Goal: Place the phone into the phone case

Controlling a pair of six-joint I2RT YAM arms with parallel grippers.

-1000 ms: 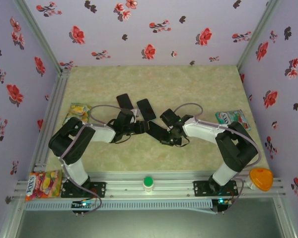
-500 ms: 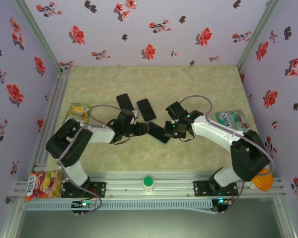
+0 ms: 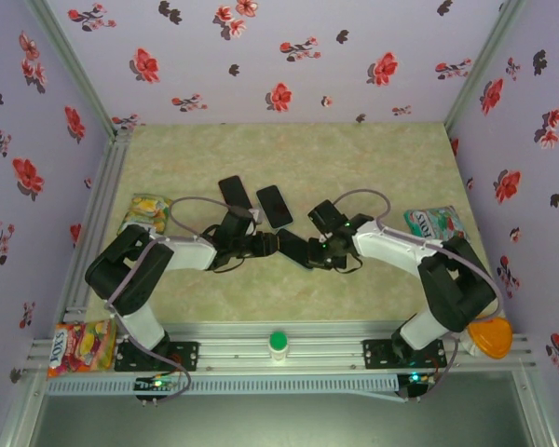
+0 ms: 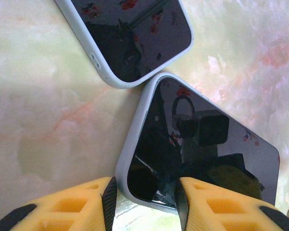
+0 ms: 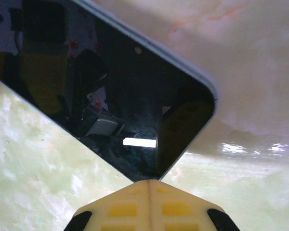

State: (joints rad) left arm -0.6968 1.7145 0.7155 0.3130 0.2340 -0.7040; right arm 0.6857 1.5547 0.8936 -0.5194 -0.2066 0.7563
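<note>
A black-screened phone (image 3: 296, 249) lies flat at mid-table between both grippers. In the left wrist view its screen (image 4: 207, 159) sits inside the pale grey phone case (image 4: 135, 139). My left gripper (image 4: 144, 207) has its yellow fingers (image 4: 86, 209) on either side of the case's near corner, touching it, and comes in from the left (image 3: 278, 242). My right gripper (image 5: 149, 185) is shut, its joined tips moving just above the opposite corner of the phone (image 5: 111, 86), reached from the right (image 3: 315, 251).
Two more dark phones (image 3: 231, 191) (image 3: 274, 206) lie just behind; the nearer one (image 4: 135, 33) touches the case's corner. Snack packets sit at left (image 3: 147, 209), right (image 3: 435, 222) and front left (image 3: 79, 345). A green cap (image 3: 278, 343) and an orange object (image 3: 489, 335) rest on the front rail.
The right gripper swung up and back from the phone half a second ago, and is now moving back towards its right corner. The left gripper kept its place on the case.
</note>
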